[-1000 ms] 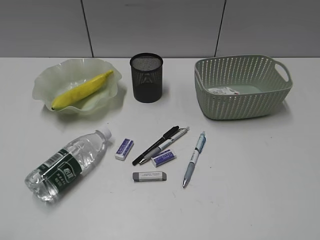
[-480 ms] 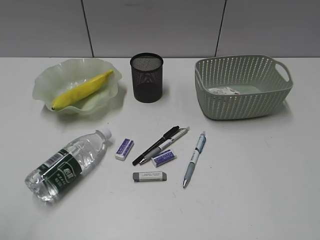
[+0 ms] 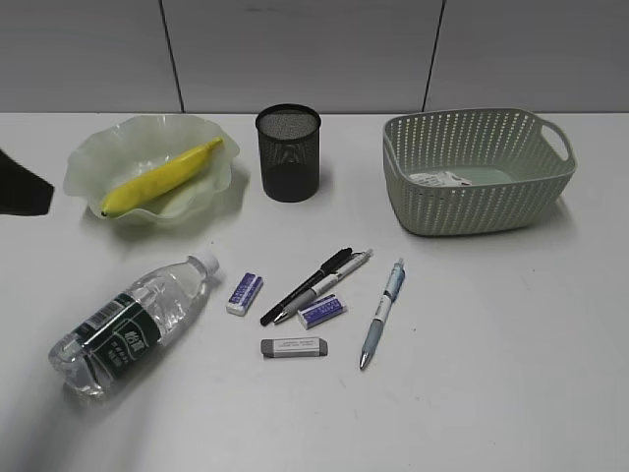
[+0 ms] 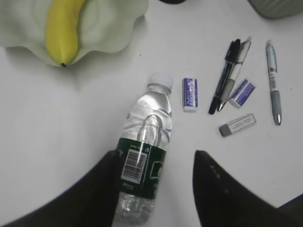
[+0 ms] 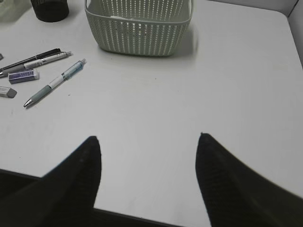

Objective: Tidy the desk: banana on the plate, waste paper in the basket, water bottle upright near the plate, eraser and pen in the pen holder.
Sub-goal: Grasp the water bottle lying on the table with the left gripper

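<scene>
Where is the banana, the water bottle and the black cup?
banana (image 3: 162, 178), exterior view, middle of its yellow body.
water bottle (image 3: 128, 326), exterior view, its green label.
pen holder (image 3: 288, 157), exterior view, its mesh side.

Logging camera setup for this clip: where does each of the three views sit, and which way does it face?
Exterior: raised at the desk's front, slanting down toward the back wall; a dark arm piece enters at left.
Left wrist: above the lying water bottle, looking down; the open left end effector straddles it.
Right wrist: low at the near right edge, facing the basket; the open right end effector frames bare desk.
Shared: the blue-grey pen appears in all three.
</scene>
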Robot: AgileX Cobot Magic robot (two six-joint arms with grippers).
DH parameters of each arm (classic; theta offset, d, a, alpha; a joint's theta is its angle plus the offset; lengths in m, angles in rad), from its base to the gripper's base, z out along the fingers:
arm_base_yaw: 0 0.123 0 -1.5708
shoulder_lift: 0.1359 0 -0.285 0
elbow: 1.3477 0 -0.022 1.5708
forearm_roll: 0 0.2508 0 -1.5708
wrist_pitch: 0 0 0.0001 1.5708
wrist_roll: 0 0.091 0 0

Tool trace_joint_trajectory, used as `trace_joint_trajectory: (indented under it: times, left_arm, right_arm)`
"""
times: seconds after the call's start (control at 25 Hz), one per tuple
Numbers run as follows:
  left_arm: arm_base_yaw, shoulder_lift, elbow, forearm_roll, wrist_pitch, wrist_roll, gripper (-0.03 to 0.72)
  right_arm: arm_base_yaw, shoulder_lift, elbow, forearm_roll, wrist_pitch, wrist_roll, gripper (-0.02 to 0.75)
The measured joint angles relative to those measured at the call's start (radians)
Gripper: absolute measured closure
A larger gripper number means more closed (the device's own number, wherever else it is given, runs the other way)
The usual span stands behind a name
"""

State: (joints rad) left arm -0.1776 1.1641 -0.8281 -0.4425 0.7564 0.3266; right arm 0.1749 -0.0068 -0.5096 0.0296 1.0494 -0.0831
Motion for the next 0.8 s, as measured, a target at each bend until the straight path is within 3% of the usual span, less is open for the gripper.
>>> trace_joint_trajectory:
  times: [0.12, 0.4, 0.56, 0.8]
  left_arm:
    - [-0.02, 0.169, -0.065, 0.011, 0.005, 0.029, 0.287]
    - [-0.181, 0.4, -0.106, 0.154, -0.068, 0.035, 0.253]
    - [-0.25, 0.462, -0.108, 0.187, -0.166, 0.036, 0.164]
    - [-0.274, 0.55, -0.109, 0.219, -0.218, 0.036, 0.108]
  right_arm:
    - [0.0, 0.0, 0.0, 0.0, -0.006, 0.0, 0.239]
    - [0.0, 0.0, 0.0, -0.002, -0.008, 0.037, 0.239]
    - [0.0, 0.0, 0.0, -0.002, -0.008, 0.039, 0.239]
    - [0.0, 0.0, 0.0, -0.002, -0.009, 0.04, 0.239]
